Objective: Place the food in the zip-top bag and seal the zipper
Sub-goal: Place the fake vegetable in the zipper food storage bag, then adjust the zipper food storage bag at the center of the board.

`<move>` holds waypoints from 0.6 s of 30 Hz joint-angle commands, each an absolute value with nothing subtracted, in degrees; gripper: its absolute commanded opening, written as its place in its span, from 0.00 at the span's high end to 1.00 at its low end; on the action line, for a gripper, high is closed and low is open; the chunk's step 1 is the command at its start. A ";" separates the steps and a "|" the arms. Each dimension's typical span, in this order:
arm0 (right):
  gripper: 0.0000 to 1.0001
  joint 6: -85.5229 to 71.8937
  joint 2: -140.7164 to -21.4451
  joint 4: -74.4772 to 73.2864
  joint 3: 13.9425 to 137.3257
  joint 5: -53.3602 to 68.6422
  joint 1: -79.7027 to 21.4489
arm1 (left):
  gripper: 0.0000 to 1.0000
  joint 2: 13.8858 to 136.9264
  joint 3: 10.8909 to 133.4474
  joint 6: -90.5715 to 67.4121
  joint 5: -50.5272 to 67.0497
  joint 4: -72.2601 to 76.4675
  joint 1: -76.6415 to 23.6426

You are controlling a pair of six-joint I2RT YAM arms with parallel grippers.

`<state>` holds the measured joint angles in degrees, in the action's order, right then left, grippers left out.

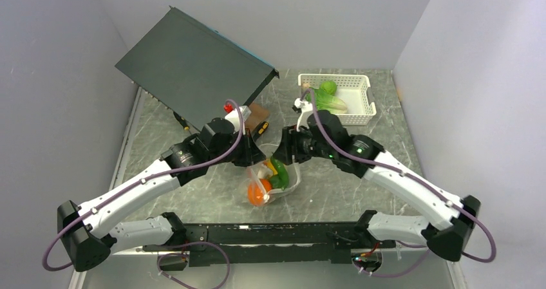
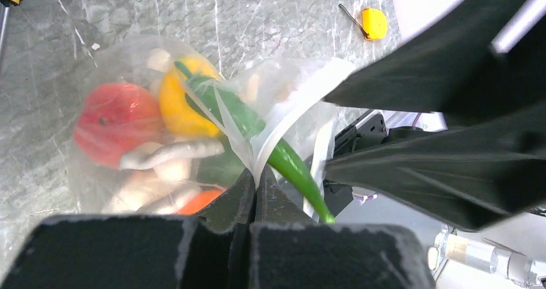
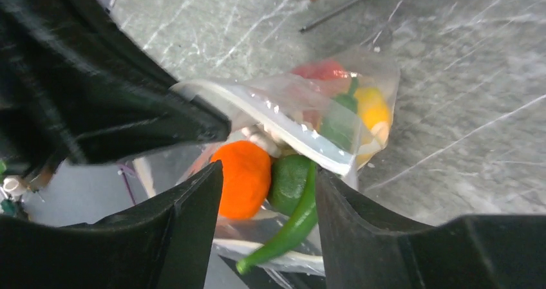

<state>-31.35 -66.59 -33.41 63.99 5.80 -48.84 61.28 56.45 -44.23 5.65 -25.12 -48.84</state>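
Note:
The zip-top bag [image 1: 283,185] lies between both arms, its mouth held up. My left gripper [image 2: 257,176] is shut on the bag's mouth edge, pinching the whitish zipper [image 2: 293,115]. Through the plastic I see food: a pink-orange peach [image 2: 116,121], a yellow fruit [image 2: 183,102] and pale beige pieces [image 2: 167,154]. My right gripper [image 3: 267,171] stands open over the mouth. Between its fingers lie a round orange [image 3: 243,176], a green piece [image 3: 288,179] and a long green pepper [image 3: 286,231] whose tip pokes out past the zipper [image 3: 290,138]. The pepper touches neither finger.
A white slotted basket [image 1: 364,112] at the back right holds leafy green toy vegetables [image 1: 329,98]. A dark flat box [image 1: 193,64] leans at the back left, with a screwdriver [image 1: 182,121] beside it. A small yellow item [image 2: 375,24] lies on the marble table.

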 commanded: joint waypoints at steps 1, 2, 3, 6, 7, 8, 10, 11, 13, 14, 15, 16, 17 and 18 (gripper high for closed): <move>0.49 -22.56 -60.05 -35.67 63.13 -1.50 -49.17 | 1.00 59.77 57.44 -44.07 4.71 -23.43 -49.09; 0.53 -22.16 -59.32 -36.69 62.65 -3.53 -49.11 | 1.00 59.77 57.47 -43.97 4.92 -23.43 -49.05; 0.54 -22.00 -58.46 -37.19 61.74 -4.97 -49.17 | 1.00 59.77 57.61 -43.88 5.02 -23.66 -49.09; 0.51 -21.53 -55.85 -34.54 57.10 -3.78 -49.09 | 1.00 59.58 58.01 -43.88 4.57 -24.91 -49.04; 0.47 -21.58 -55.16 -32.92 55.39 -1.56 -49.17 | 1.00 59.45 57.94 -43.86 4.42 -24.94 -49.04; 0.42 -21.91 -54.59 -31.05 53.64 1.30 -49.19 | 1.00 59.37 57.85 -43.86 4.44 -24.74 -49.08; 0.40 -23.41 -53.89 -27.14 50.37 5.47 -49.37 | 1.00 59.32 57.97 -43.94 4.56 -25.05 -49.05; 0.39 -24.29 -53.61 -25.61 48.84 6.41 -49.63 | 1.00 59.45 58.23 -43.90 4.41 -25.35 -49.11; 0.40 -25.87 -53.08 -23.45 46.25 6.49 -49.96 | 1.00 59.71 58.90 -43.86 4.31 -26.41 -49.05; 0.41 -26.46 -52.88 -22.60 44.87 6.42 -50.08 | 1.00 59.72 59.12 -44.00 4.19 -26.85 -49.09; 0.43 -26.91 -52.87 -21.62 44.03 6.48 -50.22 | 1.00 59.68 59.12 -44.03 4.25 -26.89 -49.05; 0.46 -27.28 -52.95 -20.45 43.23 6.94 -50.29 | 1.00 59.60 59.00 -44.18 4.30 -26.85 -49.10; 0.48 -27.45 -53.13 -19.34 42.51 7.47 -50.47 | 1.00 59.51 58.91 -44.16 4.11 -26.64 -49.05; 0.53 -27.72 -53.38 -18.36 41.85 7.70 -50.65 | 1.00 59.62 58.97 -44.13 4.13 -26.66 -49.04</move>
<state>-25.65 -54.61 -27.05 43.31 5.19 -49.98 60.93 56.51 -44.23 5.04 -27.38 -48.84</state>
